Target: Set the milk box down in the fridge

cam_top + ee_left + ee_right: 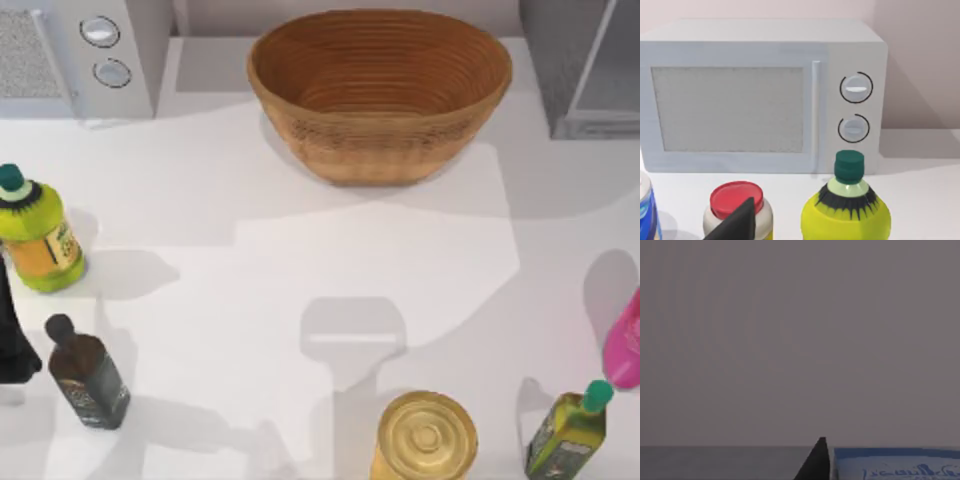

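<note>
Top view: The fridge (590, 70) stands at the far right corner of the white bench (250, 290), partly in frame. A woven basket (380, 90) sits at the far centre, and a grey microwave (80, 55) with two round dials stands at the far left. Along the left edge are a yellow-green bottle (38, 235) and a dark bottle (88, 375). At the near edge are a gold-lidded jar (427, 437), a green-capped bottle (570, 430) and a pink item (625, 345) at the right edge. The left arm (12, 330) is parked at the left edge.

Left wrist view: The left tool (737, 225) shows one dark fingertip in front of a red-lidded jar (736, 205); whether it is open or closed cannot be determined.

Right wrist view: The right tool (815, 462) shows one dark fingertip directly beside the blue top of the milk box (895, 465), against a plain grey surface. Contact and grip state cannot be determined.
</note>
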You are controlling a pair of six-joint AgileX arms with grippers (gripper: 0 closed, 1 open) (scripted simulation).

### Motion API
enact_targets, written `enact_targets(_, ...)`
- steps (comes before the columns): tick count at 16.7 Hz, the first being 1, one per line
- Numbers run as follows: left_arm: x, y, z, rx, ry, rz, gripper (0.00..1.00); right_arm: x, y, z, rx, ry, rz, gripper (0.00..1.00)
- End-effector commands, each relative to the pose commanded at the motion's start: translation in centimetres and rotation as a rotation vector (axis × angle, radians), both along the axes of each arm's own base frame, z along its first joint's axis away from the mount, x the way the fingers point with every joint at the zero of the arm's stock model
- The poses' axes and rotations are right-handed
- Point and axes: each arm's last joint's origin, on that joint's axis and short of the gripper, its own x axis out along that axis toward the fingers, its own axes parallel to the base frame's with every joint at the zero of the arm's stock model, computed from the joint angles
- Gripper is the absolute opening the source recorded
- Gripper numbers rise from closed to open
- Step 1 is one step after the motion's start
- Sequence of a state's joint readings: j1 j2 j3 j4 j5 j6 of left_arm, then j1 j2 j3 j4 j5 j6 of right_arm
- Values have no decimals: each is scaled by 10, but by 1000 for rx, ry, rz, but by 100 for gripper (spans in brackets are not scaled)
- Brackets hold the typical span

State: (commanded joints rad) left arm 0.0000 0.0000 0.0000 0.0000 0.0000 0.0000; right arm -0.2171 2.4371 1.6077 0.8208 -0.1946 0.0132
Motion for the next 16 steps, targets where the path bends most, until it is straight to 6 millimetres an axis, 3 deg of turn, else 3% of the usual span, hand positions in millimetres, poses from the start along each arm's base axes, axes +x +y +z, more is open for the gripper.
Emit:
enact_targets(10,0,0,0,0,0,0,100,0,0,0,0,0,0,98)
enact_targets(16,0,0,0,0,0,0,100,0,0,0,0,0,0,100)
